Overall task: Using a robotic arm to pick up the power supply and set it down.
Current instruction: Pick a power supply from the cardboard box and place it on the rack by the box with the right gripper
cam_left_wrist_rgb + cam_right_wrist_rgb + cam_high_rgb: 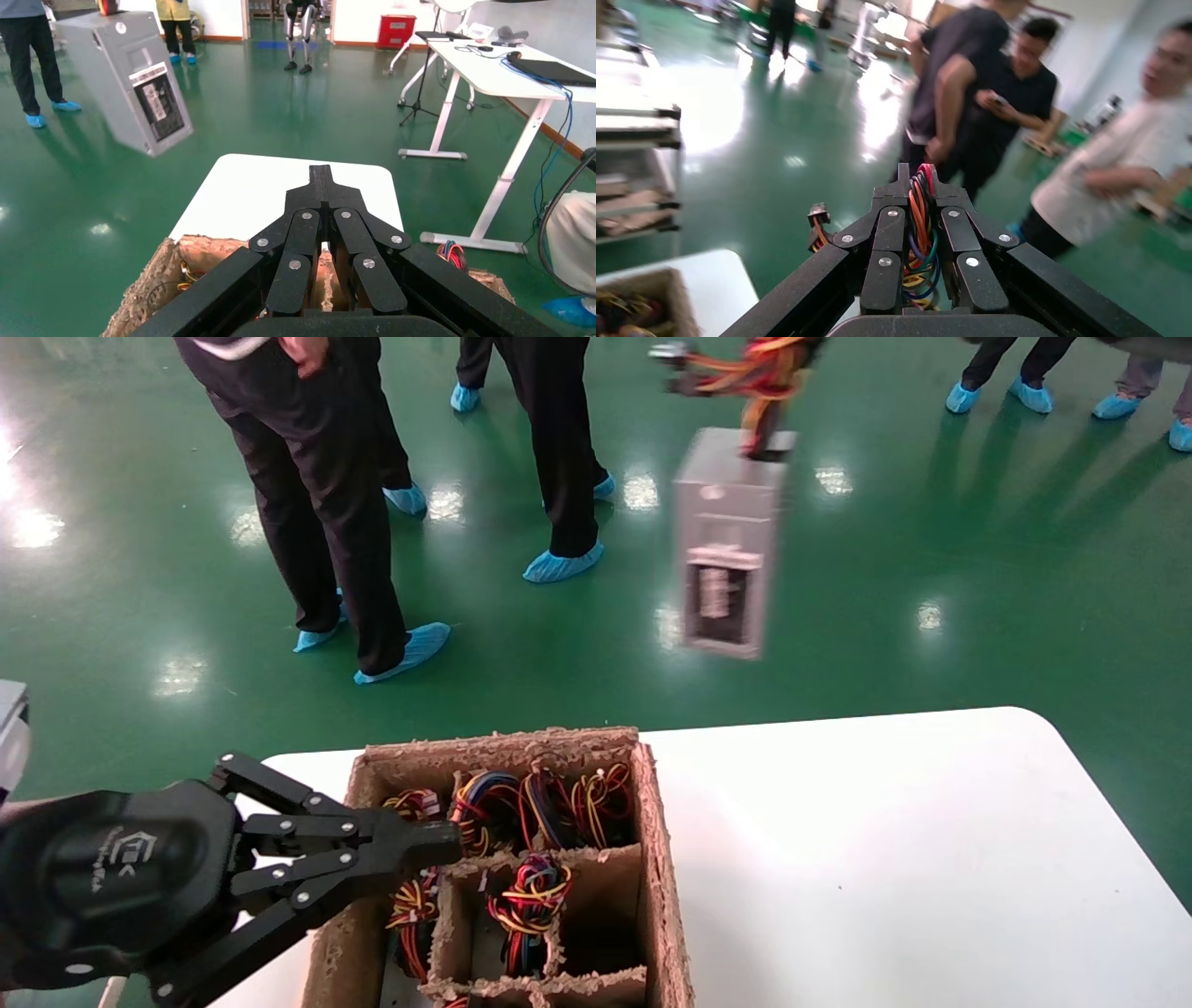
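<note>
The power supply [726, 542] hangs in the air beyond the table's far edge, a silver-grey box with its dark label face toward me, and it also shows in the left wrist view [126, 77]. It dangles from its red, yellow, orange and black wire bundle [759, 370]. My right gripper [916, 175] is shut on that wire bundle [919, 210], high up at the top edge of the head view. My left gripper [452, 845] is shut on nothing and points over the left part of the brown crate [661, 859].
The fibre crate [147, 288] with dividers holds several more wire bundles [531, 891] and stands on the white table [885, 859]. The table's right half is bare. People in blue shoe covers [317, 477] stand on the green floor behind the table.
</note>
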`<action>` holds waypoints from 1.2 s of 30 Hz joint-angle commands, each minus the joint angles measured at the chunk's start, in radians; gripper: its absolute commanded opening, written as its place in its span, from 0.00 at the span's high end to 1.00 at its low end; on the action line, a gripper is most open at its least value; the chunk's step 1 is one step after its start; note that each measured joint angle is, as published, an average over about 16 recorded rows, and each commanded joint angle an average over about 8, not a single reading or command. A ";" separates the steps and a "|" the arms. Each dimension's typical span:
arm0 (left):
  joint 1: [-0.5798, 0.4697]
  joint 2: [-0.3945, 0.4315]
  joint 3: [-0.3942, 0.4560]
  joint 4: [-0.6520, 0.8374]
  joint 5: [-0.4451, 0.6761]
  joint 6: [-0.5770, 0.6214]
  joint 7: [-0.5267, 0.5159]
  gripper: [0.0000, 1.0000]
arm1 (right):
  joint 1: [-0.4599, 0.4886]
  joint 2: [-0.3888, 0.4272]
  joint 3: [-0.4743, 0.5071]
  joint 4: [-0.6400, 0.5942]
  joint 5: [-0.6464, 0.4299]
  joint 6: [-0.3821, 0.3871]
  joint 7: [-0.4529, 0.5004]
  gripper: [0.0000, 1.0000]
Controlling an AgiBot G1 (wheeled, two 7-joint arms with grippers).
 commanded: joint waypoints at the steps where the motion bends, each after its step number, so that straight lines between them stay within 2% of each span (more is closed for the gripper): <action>1: 0.000 0.000 0.000 0.000 0.000 0.000 0.000 1.00 | 0.008 0.013 0.000 -0.026 -0.017 0.008 -0.004 1.00; 13: 0.000 0.000 0.000 0.000 0.000 0.000 0.000 1.00 | -0.037 0.138 -0.001 -0.147 -0.098 0.057 -0.018 1.00; 21: 0.000 0.000 0.000 0.000 0.000 0.000 0.000 1.00 | -0.114 0.203 -0.001 -0.233 -0.132 0.113 -0.022 1.00; 28: 0.000 0.000 0.000 0.000 0.000 0.000 0.000 1.00 | -0.189 0.229 0.012 -0.333 -0.132 0.162 -0.081 1.00; 36: 0.000 0.000 0.000 0.000 0.000 0.000 0.000 1.00 | -0.238 0.222 0.020 -0.425 -0.132 0.218 -0.128 1.00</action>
